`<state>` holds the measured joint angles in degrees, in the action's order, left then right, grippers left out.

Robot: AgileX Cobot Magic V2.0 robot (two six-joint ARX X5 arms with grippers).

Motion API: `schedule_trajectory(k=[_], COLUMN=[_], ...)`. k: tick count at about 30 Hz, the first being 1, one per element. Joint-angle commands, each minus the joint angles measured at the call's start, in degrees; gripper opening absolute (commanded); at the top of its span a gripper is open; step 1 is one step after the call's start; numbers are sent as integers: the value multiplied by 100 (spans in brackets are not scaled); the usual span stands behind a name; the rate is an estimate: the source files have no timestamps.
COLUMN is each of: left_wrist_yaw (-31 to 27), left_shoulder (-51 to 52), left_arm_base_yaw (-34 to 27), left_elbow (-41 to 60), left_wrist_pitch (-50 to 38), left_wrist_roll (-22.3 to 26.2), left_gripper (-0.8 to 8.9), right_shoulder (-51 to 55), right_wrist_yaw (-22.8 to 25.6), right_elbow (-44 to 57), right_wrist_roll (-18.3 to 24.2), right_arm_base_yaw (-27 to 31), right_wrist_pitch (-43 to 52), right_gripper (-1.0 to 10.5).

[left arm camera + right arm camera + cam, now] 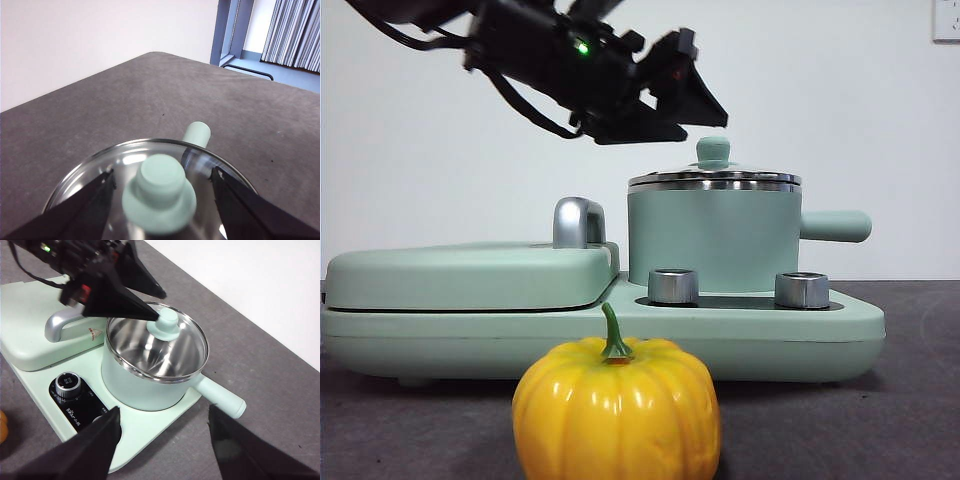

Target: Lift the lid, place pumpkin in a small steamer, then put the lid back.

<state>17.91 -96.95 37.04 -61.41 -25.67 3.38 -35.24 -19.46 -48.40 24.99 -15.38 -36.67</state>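
The lid (714,180) sits shut on the small steamer (710,240), its mint-green knob (712,152) on top. My left gripper (705,105) comes in from the upper left and hangs just above and beside the knob. In the left wrist view the left gripper (162,174) is open, its jaws on either side of the knob (160,192) and apart from it. The pumpkin (617,405) stands on the table in front of the cooker. My right gripper (164,412) is open and empty, high above the cooker's front; its view shows the lid (160,347) and the left gripper (160,305).
The steamer stands on a mint-green cooker base (820,330) with two steel dials (673,286). To its left lies the flat griddle cover (460,275) with a chrome handle (578,222). The steamer's side handle (835,226) sticks out to the right.
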Motion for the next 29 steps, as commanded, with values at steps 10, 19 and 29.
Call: schedule_trajectory(k=[10, 19, 29], left_wrist_yaw=[-15, -15, -15], left_shoulder=[-798, -841, -841], left_arm_base_yaw=[129, 118, 118], left_elbow=[-1058, -1058, -1058], left_wrist_pitch=[551, 905, 920], left_wrist_roll=[2, 39, 46], left_gripper=[309, 309, 86], right_shoulder=[-28, -28, -28], right_wrist_yaw=[7, 26, 44], right_elbow=[-114, -114, -114], right_wrist_roll=[-103, -103, -103], right_arm_base_yaw=[-28, -28, -28], right_wrist_pitch=[57, 59, 59], right_gripper=[281, 281, 281])
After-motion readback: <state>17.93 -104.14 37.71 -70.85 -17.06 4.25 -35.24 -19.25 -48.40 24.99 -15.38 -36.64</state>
